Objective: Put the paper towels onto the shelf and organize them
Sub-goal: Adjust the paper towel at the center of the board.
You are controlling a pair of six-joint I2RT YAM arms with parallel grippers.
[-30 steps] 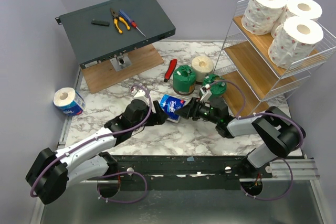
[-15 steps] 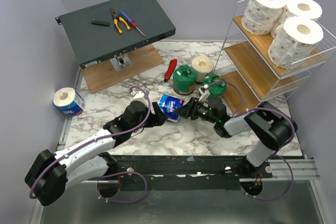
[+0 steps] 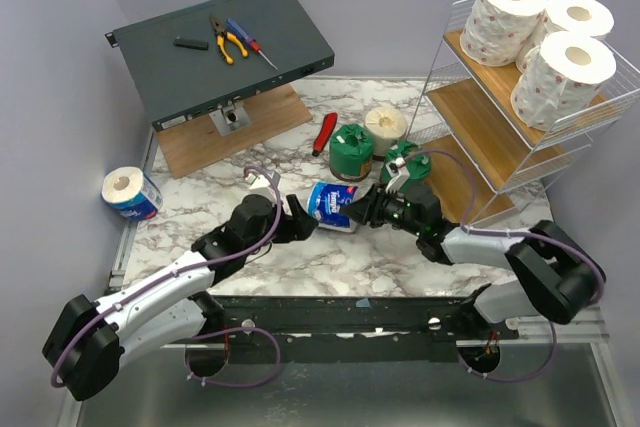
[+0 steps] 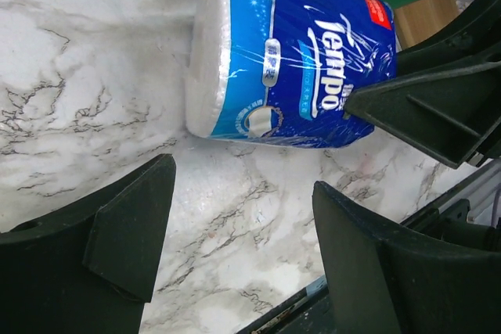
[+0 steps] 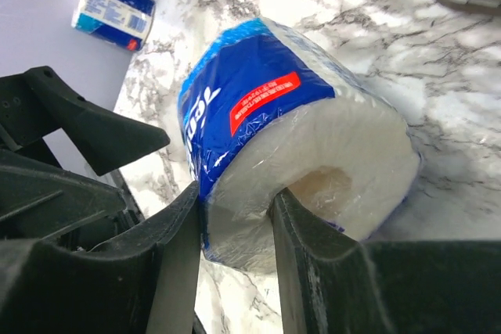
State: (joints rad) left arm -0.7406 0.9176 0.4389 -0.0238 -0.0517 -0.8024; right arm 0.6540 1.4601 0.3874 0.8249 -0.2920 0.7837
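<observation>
Pick-up step: blue-wrapped roll point(image 3: 332, 205), lying mid table point(image 3: 180, 202), clamped at its wall by right gripper point(image 3: 358, 211); left gripper point(image 3: 300, 222) spread wide, just left of it. Next: lift, bring left to left gripper.

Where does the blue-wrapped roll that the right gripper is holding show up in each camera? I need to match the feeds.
Top external: blue-wrapped roll at table centre, between left gripper and right gripper, which pinches its end.
Left wrist: roll upper middle, on its side, beyond the open left gripper.
Right wrist: roll fills the centre, one finger inside its core.
Shared landmark: the marble tabletop under it.
</observation>
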